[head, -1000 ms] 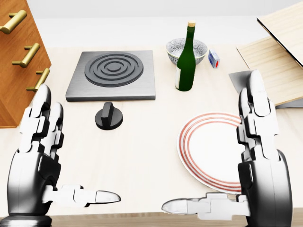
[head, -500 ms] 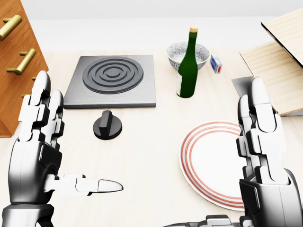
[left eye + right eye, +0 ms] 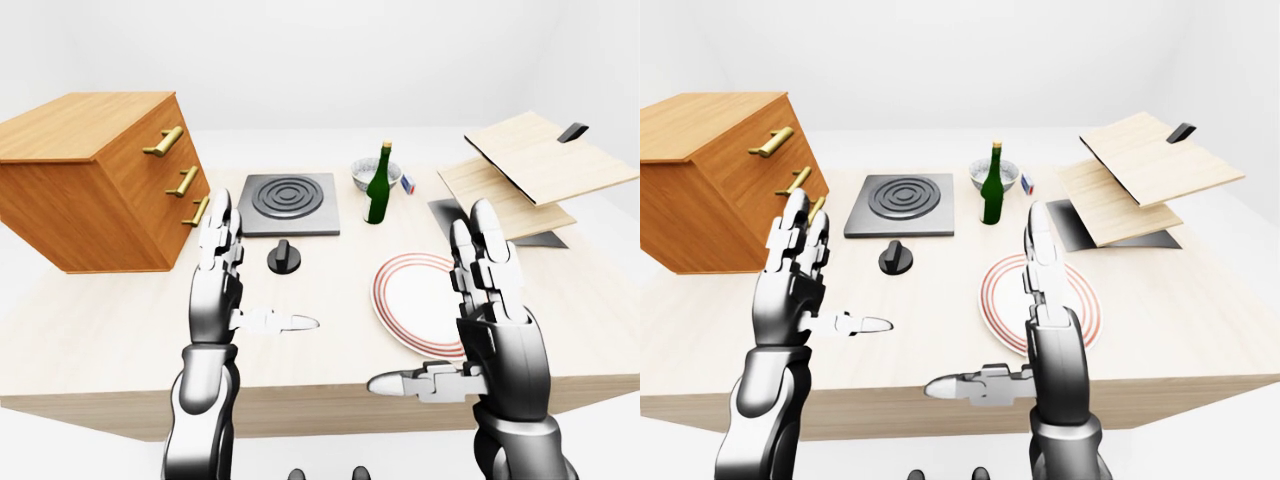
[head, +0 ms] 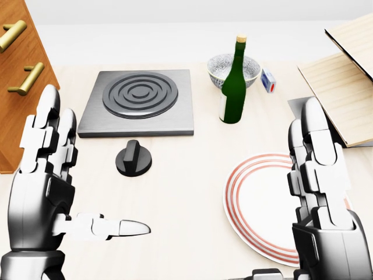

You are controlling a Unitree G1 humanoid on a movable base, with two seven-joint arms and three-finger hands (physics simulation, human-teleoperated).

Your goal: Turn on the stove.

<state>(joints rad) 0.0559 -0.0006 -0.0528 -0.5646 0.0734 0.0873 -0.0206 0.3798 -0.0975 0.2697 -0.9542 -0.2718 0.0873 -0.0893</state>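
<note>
The stove is a grey square hotplate (image 4: 139,102) with dark rings, lying on the pale table at upper left of the head view. Its black round knob (image 4: 133,158) sits on the table just below the hotplate, with its ridge upright. My left hand (image 4: 87,169) is open and empty, fingers up and thumb pointing right, left of and below the knob, apart from it. My right hand (image 4: 285,192) is open and empty, raised over the striped plate at the right.
A green bottle (image 4: 233,81) stands right of the hotplate before a patterned bowl (image 4: 217,63) and a small blue box (image 4: 268,80). A red-ringed plate (image 4: 256,204) lies at lower right. A wooden drawer chest (image 3: 90,180) stands left; wooden boards (image 3: 530,160) lie right.
The whole picture has slid down a little, so the camera has moved. My right thumb has dropped out of the head view's bottom edge. The left hand holds about the same pose.
</note>
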